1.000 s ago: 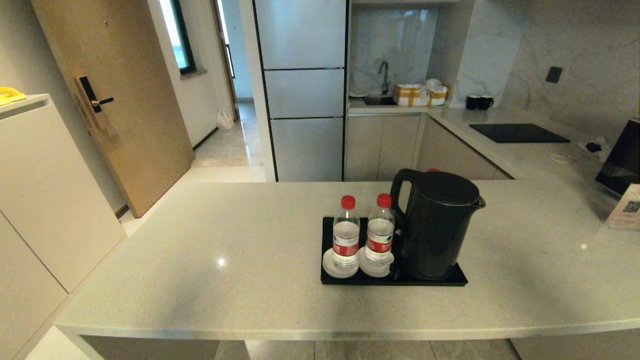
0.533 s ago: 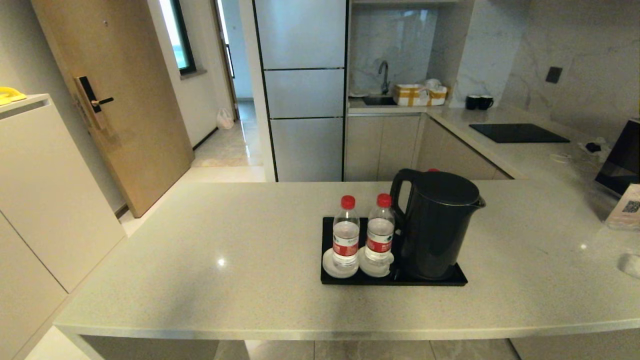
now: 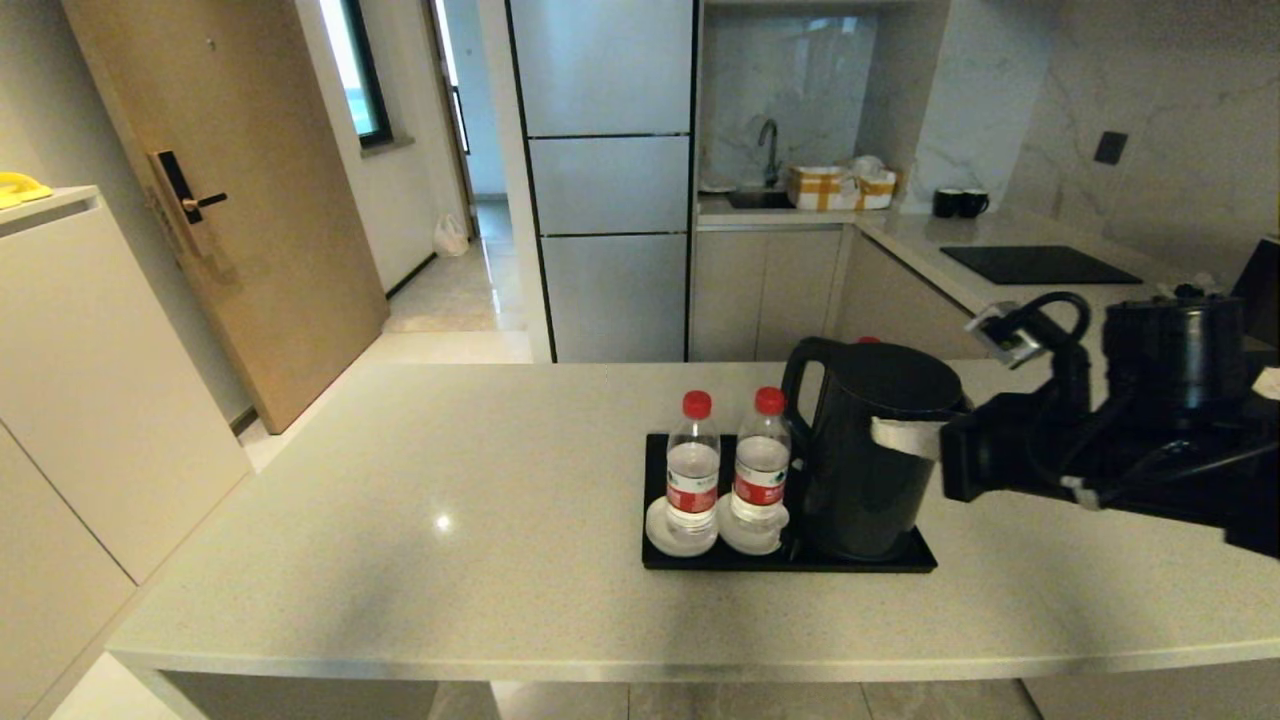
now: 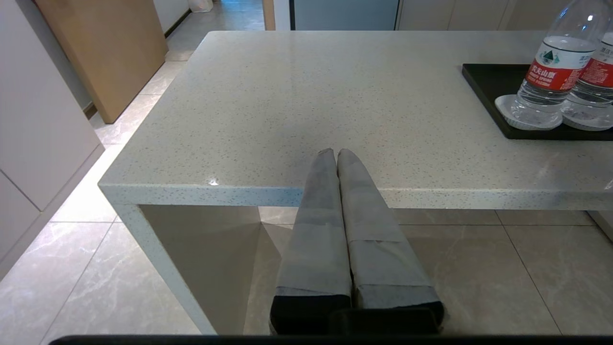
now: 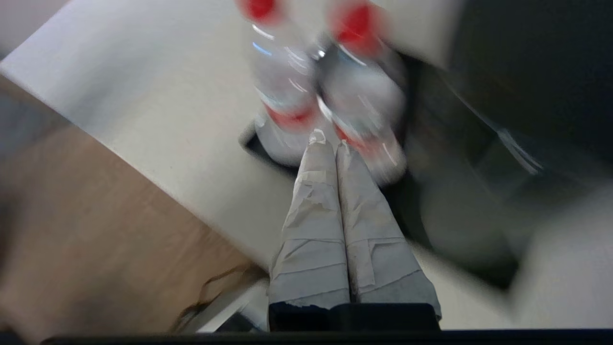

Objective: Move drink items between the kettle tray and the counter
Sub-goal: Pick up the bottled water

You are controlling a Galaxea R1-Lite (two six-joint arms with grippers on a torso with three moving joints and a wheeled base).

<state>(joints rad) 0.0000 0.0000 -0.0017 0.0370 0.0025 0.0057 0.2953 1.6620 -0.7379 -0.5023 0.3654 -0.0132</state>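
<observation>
Speckled beige stone makes up the worktop (image 3: 420, 500), whose thick near edge shows in the left wrist view. There the left pincer (image 4: 335, 152) hangs in front of and above that edge, over the tiled floor (image 4: 479, 268), its two taped fingers pressed together on nothing; it does not appear in the head view.

Further in, the glossy black kettle tray (image 3: 790, 562) lies flat on the worktop, right of centre. At its left end stand two water bottles, the left bottle (image 3: 692, 470) and the right bottle (image 3: 762, 465), side by side and upright, just beside each other, each resting on its own round white coaster (image 3: 681, 535). Both have red caps and red-and-white labels. The black kettle (image 3: 870, 450) stands on the right part of the tray, just beside the right bottle, handle turned toward the bottles.

The right pincer (image 3: 905, 437) reaches in from the right at about kettle height, its pale taped tip in front of the kettle's upper body. In the blurred right wrist view its fingers (image 5: 313, 191) lie clenched together, empty, pointing toward the two bottles without touching them.

Beyond the worktop are the cupboard fronts, a black cooktop panel (image 3: 1040, 265) on the far counter run, and a sink with a tap (image 3: 768, 150).
</observation>
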